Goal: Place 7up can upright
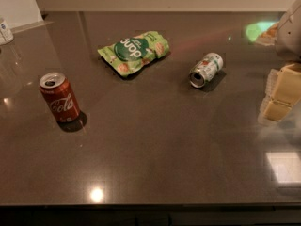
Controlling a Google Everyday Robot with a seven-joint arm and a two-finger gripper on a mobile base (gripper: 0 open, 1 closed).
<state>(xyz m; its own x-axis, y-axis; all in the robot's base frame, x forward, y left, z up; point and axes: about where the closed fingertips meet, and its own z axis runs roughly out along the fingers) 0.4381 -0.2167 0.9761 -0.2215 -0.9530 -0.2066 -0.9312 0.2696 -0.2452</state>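
The 7up can (205, 69) is silver-white with green lettering and a red spot. It lies on its side on the dark table (155, 145), right of centre, with its top end pointing toward the front left. My gripper (281, 94) is at the right edge of the view, pale yellow, well above the table. It is to the right of the can and a little nearer the front, apart from it by more than a can's length, and it holds nothing that I can see.
A red Coca-Cola can (59, 98) stands upright at the left. A green snack pouch (134, 52) lies flat behind the centre. A white container (4, 31) stands at the far left edge. The table's front edge runs along the bottom.
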